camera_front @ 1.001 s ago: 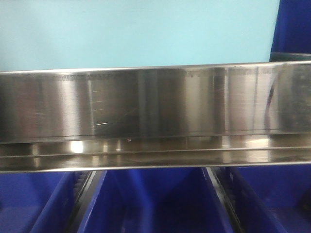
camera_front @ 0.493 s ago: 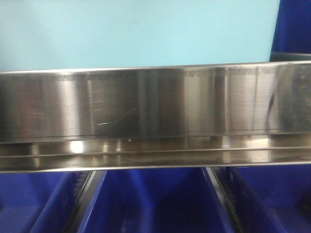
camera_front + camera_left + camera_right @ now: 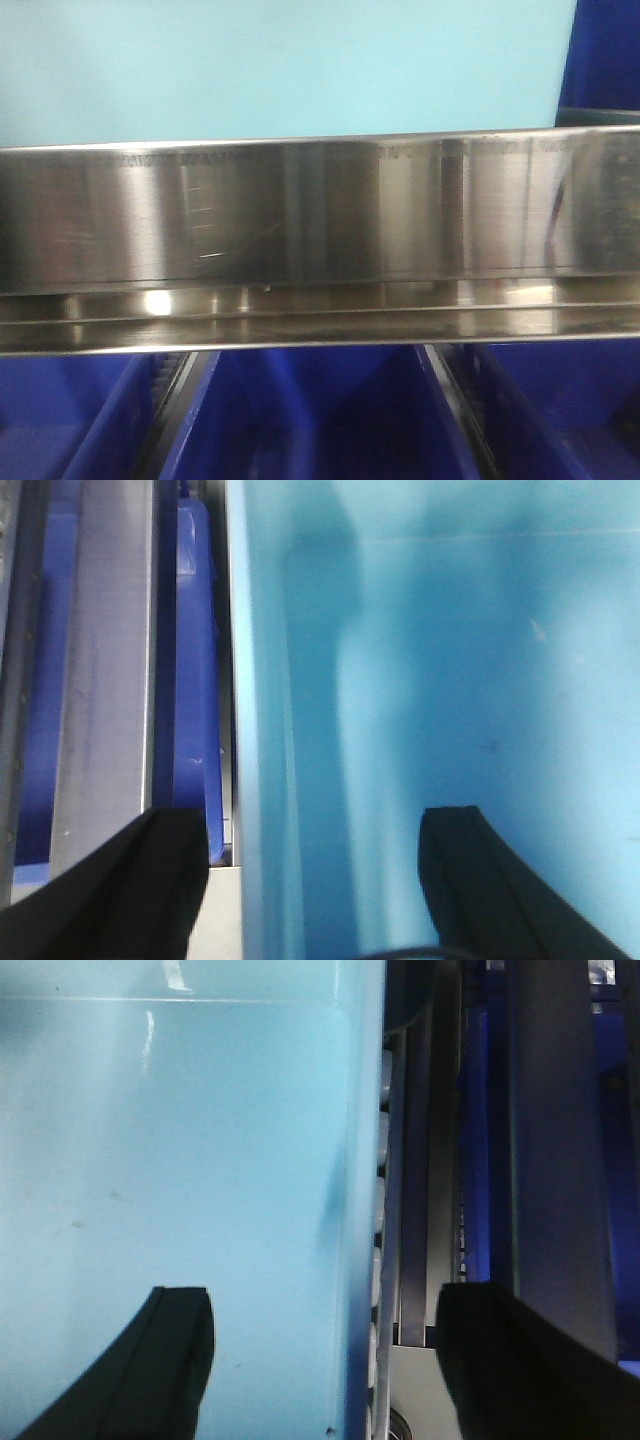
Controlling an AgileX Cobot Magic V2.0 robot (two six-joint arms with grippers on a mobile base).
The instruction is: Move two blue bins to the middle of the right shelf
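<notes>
Two wide-open grippers are straddling the pale blue bin (image 3: pixel 290 65): the left gripper (image 3: pixel 312 820) its left wall, the right gripper (image 3: pixel 325 1295) its right wall, each with one finger inside.

The front camera faced the broad brushed stainless-steel shelf rail (image 3: pixel 320 210) level and very close, with the pale sky-blue plastic tub (image 3: pixel 280 65) above it and dark royal-blue plastic bins (image 3: pixel 320 420) below. Both wrist cameras sat close against that same tub, the left at one side wall and the right at the opposite one.
</notes>
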